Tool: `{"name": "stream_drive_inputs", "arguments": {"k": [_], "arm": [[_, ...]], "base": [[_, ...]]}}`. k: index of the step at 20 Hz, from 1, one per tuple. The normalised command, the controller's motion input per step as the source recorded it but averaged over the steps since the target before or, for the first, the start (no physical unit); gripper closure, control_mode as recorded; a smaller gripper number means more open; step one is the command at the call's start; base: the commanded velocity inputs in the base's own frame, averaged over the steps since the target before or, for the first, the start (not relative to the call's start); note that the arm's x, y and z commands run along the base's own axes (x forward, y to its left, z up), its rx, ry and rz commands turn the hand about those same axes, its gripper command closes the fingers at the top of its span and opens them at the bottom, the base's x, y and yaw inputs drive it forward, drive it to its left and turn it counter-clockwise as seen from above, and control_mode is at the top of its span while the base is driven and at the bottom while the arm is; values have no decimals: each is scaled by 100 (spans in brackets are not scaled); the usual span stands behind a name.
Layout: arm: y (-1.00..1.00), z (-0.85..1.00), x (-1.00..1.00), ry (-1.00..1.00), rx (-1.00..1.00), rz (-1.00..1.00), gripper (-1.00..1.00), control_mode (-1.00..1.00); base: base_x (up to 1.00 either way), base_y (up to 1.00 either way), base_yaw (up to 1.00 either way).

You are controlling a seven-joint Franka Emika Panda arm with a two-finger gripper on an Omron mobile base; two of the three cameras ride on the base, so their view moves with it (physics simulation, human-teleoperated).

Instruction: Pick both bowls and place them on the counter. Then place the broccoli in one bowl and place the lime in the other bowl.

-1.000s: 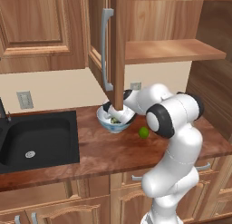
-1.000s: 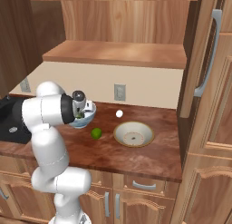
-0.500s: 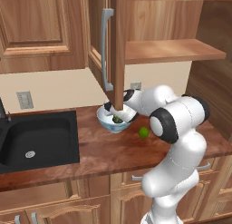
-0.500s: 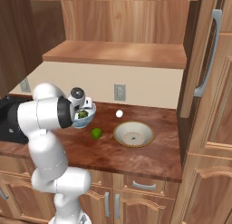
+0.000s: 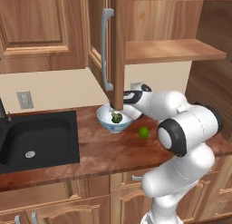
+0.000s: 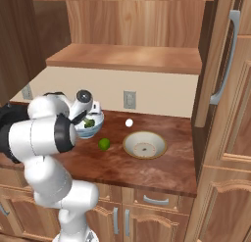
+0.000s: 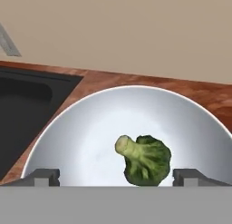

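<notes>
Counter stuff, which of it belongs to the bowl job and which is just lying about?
Job:
deep white bowl
broccoli, lying in that bowl
lime, on the counter
shallow beige bowl

Lying about:
small white ball
black sink
wall outlet

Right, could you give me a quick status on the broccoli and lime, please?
Gripper open above white bowl. Broccoli inside it. Lime on counter, beige bowl empty.

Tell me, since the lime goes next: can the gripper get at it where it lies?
Probably yes. The lime lies bare on the counter between the two bowls, touching neither, with nothing over it, and the open gripper holds nothing.
</notes>
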Motion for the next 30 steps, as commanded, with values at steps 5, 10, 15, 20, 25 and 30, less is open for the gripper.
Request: {"name": "stream_drive_inputs", "arguments": {"k": [5, 10, 15, 20, 25, 30], "arm": [[-26, 39, -40, 0, 2, -1, -100, -100], [-29, 30, -58, 0, 4, -3, -100, -100], [-30, 34, -54, 0, 4, -2, -100, -100], [-33, 40, -51, 0, 0, -1, -100, -100], [-37, 37, -55, 0, 0, -1, -100, -100], [-35, 23, -55, 0, 0, -3, -100, -100]], "base": [[0, 0, 0], [0, 0, 0], [0, 0, 0], [0, 0, 0], [0, 0, 0], [0, 0, 0]]}}
